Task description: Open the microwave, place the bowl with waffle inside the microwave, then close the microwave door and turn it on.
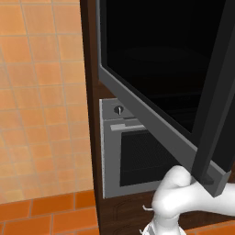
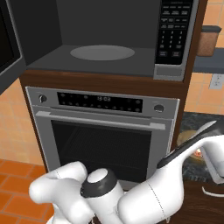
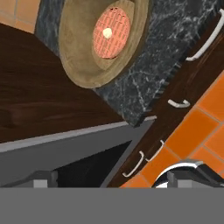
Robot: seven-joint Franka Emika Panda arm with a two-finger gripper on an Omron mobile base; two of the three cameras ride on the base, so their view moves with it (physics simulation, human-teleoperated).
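Above the grey steel oven with its long bar handle [image 2: 101, 117], the built-in microwave with the dark grey cavity [image 2: 65, 26] stands open, its pale round turntable [image 2: 102, 52] bare and ready to take a load. Its big black glass door in a grey metal frame [image 1: 151, 59] is swung well out to the left, so the opening step looks finished and the path into the cavity is free. A black keypad panel [image 2: 174, 28] sits on the right of the cavity, where the start press would come last.

Off to the right, on the black marbled stone counter [image 3: 166, 57], rests the tan, shallow wooden bowl [image 3: 78, 48] with the round reddish waffle [image 3: 111, 33] lying in its middle, a small pale pat on top. It sits near the counter's corner, beside the dark wood cabinet side, presumably so the arm can reach it after the door.

From the hand camera, the two-finger gripper [image 3: 111, 180] hangs above and apart from the bowl, its dark fingertips [image 3: 41, 179] spread wide with nothing between them, as suits an approach to the rim. My judgement is that the pick of the bowl is the step in hand; lowering over one rim edge without tipping it is what matters.
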